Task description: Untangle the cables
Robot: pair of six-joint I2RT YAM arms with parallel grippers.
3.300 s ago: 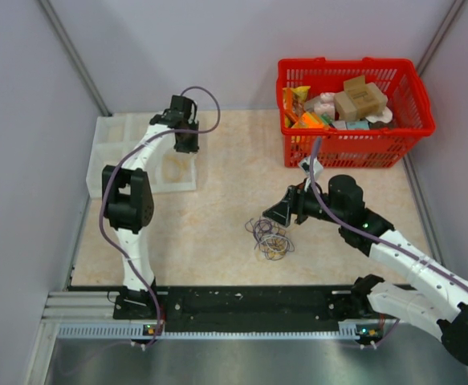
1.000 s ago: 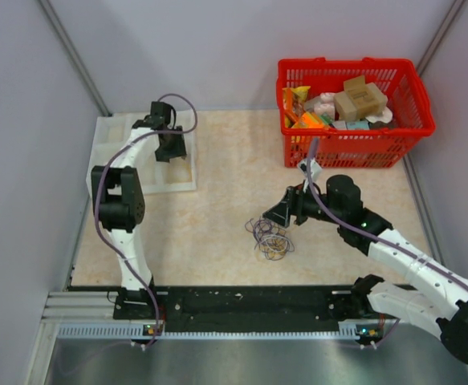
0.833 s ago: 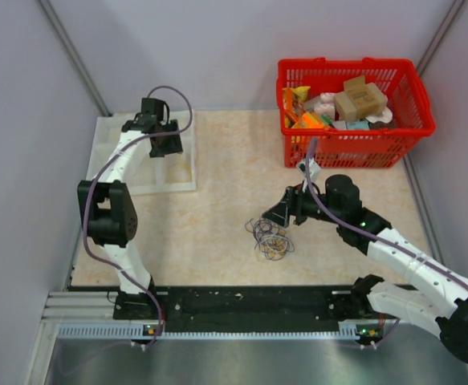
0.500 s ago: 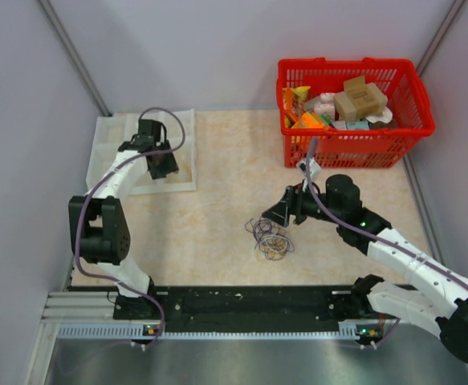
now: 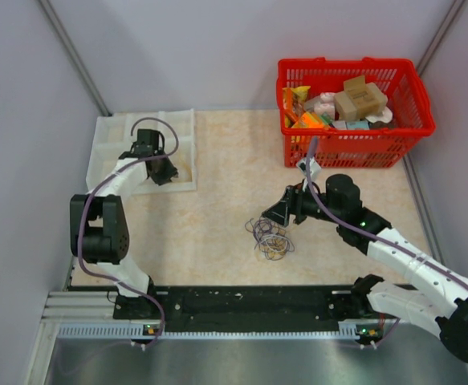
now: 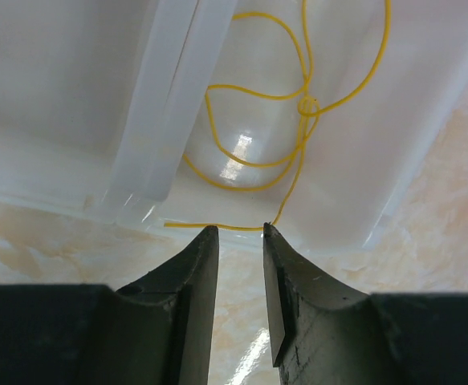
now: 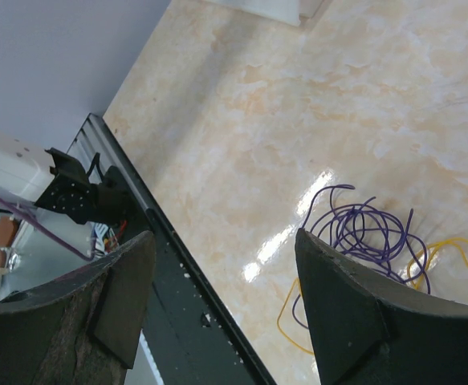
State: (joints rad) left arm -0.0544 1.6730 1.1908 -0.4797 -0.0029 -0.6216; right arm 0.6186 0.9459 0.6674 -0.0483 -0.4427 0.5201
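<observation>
Fingers of the left gripper (image 6: 240, 231) stand a narrow gap apart with nothing between them, tips just beside a loose yellow cable (image 6: 307, 104) lying knotted in the white tray (image 6: 161, 120). The right gripper (image 7: 221, 241) hangs wide open and empty near the purple-and-yellow tangle (image 7: 362, 233) on the table (image 5: 217, 208).

White arms (image 5: 410, 258), black joints (image 5: 103, 238) (purple cabling (image 5: 315, 151)).
</observation>
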